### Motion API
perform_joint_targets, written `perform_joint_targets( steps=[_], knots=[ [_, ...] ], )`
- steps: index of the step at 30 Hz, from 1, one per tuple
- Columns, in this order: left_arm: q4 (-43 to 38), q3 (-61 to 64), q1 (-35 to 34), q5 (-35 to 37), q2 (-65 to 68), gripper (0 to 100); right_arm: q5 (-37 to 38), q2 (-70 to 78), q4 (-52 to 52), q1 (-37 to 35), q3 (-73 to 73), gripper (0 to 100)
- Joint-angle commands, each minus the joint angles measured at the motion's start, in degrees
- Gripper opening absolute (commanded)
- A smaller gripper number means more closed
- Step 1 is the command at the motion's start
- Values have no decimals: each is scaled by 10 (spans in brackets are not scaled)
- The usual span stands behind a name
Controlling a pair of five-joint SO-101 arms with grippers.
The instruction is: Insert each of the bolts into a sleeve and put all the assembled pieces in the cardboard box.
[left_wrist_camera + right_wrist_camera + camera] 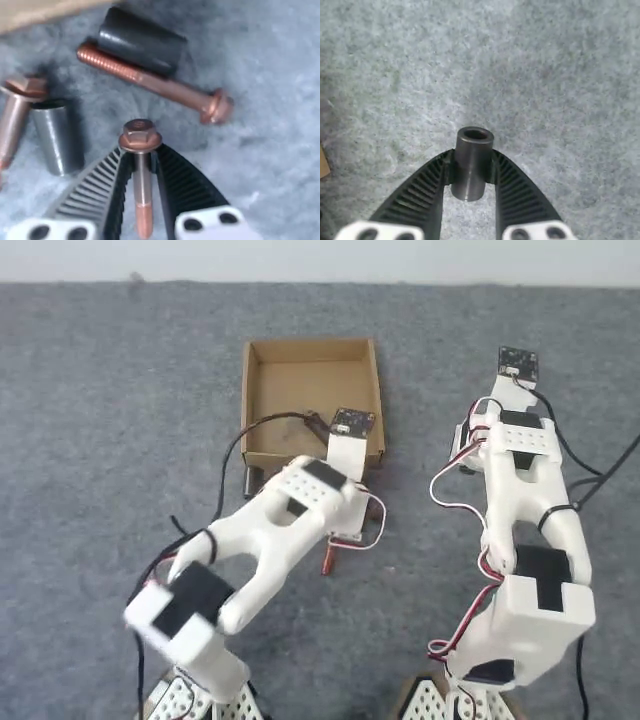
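1. Ribbed black fingers [107, 182] of the left gripper [141, 152] are clamped on the shank of a copper-coloured flanged hex bolt [140, 142]. Its head sits just past the fingertips, over grey carpet [270, 75] near the brown cardboard box [262, 380].
2. Nearer the box, off to one side, lies a silver metal cylinder sleeve [55, 135], with a second copper bolt [17, 112] just beside it.
3. Nearer still, a third copper bolt [155, 85] lies flat. It touches a dark grey cylinder sleeve [140, 42] lying just short of the box wall.
4. Fingers [422, 192] of the right gripper [471, 157] are clamped on another dark cylindrical sleeve [472, 167], held upright with its open bore showing. In the high view this arm is well apart from the box, to its right.
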Motion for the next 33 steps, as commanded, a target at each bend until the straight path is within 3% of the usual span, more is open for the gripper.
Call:
perform_joint_targets(
  steps=[1,8,15,20,24,28,33],
  knots=[
    [-21,23,5,-27,-91,10,7,-7,-9,-8,-36,7],
    [-25,69,-28,-28,-184,11,6,-7,-10,-8,-36,7],
    [-26,124,-160,-31,-280,11,9,-11,-23,-37,-35,7],
    [-135,209,-293,-98,-345,11,10,-15,-45,-64,-40,7],
    [-194,276,-362,-113,-376,11,11,-29,-51,-80,-68,9],
    [-198,308,-402,-113,-395,11,11,-35,-109,-87,-85,9],
    [-198,320,-459,-113,-406,11,11,-29,-270,-93,-85,9]
  ],
)
